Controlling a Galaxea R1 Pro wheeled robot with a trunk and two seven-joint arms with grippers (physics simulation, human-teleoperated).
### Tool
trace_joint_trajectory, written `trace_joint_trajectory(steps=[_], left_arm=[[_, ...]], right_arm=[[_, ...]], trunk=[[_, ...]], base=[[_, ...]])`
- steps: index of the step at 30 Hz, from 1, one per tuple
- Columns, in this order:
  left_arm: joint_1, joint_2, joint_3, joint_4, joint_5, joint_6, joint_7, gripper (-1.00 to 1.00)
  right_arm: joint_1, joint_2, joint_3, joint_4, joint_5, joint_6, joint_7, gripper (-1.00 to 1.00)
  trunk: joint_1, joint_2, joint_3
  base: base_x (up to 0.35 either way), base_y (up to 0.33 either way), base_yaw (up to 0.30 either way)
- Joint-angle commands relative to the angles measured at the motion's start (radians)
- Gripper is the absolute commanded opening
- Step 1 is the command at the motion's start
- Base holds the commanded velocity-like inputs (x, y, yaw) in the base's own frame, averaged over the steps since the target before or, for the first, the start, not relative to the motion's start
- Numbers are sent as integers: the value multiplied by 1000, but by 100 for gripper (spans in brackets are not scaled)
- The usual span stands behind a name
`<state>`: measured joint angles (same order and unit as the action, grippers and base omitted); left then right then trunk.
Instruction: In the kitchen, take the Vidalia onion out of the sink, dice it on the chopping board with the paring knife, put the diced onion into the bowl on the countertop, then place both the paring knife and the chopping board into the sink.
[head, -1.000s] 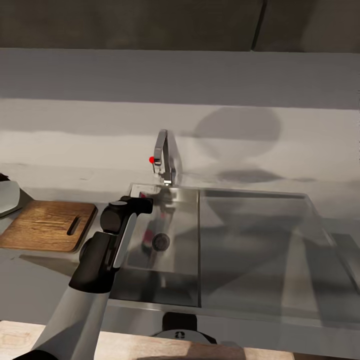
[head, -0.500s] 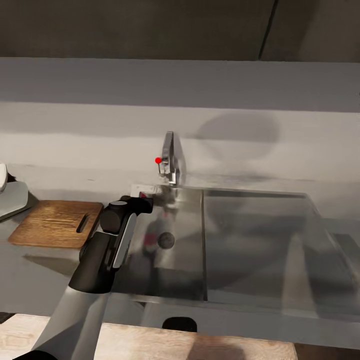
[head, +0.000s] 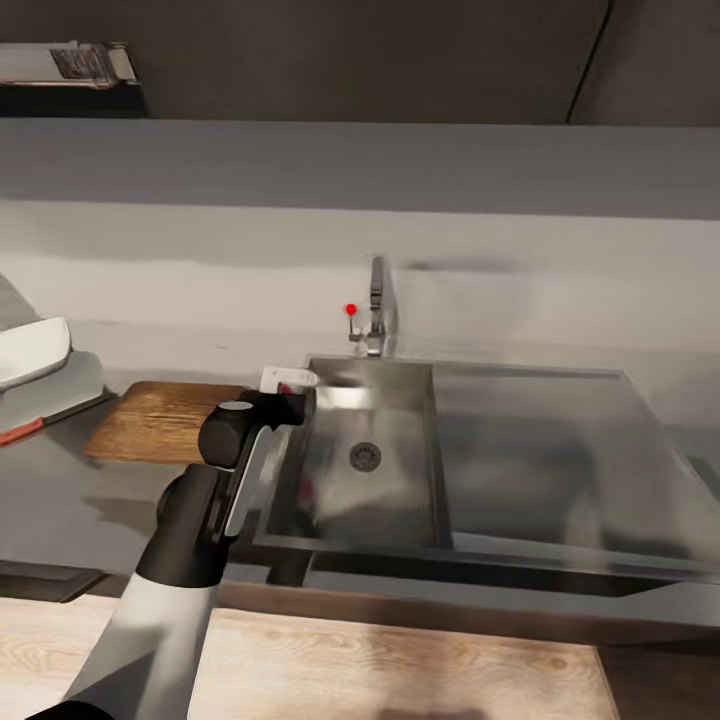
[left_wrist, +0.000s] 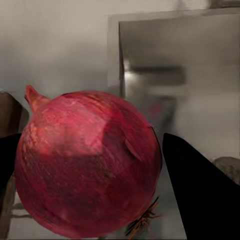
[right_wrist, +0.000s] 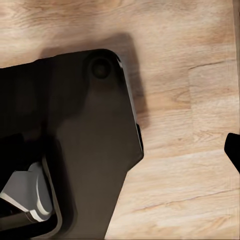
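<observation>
- Change noted: over the last second the head view has swung left and drawn back. The dark-brown wooden chopping board (head: 165, 420) now sits nearer the centre, and a white shallow bowl (head: 30, 352) has come into sight at the left edge. This is camera travel; the fixtures themselves have not moved.
- The left gripper (left_wrist: 90, 200) remains clamped on the round, red-skinned Vidalia onion (left_wrist: 87, 162), one dark finger (left_wrist: 200, 190) on each side of it.
- In the head view the left arm's wrist hangs over the left rim of the grey recessed sink (head: 520, 460), just beside the board.
- Judgement: the onion is out of the basin, and the turn suits carrying it to the board.
- Right gripper: its finger spacing cannot be told. That wrist camera faces pale wood flooring (right_wrist: 190, 125).
- Surface: dark-grey glossy countertop (head: 60, 500); chrome faucet (head: 377, 305) stands behind the basin, against a grey wall.
</observation>
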<state>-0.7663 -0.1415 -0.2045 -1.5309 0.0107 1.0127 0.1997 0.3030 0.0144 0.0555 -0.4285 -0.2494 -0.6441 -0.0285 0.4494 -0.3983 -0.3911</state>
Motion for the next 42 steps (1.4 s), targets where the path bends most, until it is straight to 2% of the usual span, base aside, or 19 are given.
trace_joint_trajectory(steps=[1, 20, 42], left_arm=[[-1, 0, -1, -2, 0, 4, 3, -100], [-1, 0, -1, -3, 2, 4, 3, -100], [-1, 0, 0, 5, 2, 4, 3, -100]], right_arm=[[1, -1, 6, 2, -8, -2, -3, 100], [1, -1, 6, 7, -8, -2, -2, 100], [1, -1, 6, 6, -8, -2, -2, 100]], trunk=[[1, -2, 0], [1, -2, 30], [1, -2, 64]], base=[[-25, 295, 0], [37, 298, 0], [-63, 166, 0]])
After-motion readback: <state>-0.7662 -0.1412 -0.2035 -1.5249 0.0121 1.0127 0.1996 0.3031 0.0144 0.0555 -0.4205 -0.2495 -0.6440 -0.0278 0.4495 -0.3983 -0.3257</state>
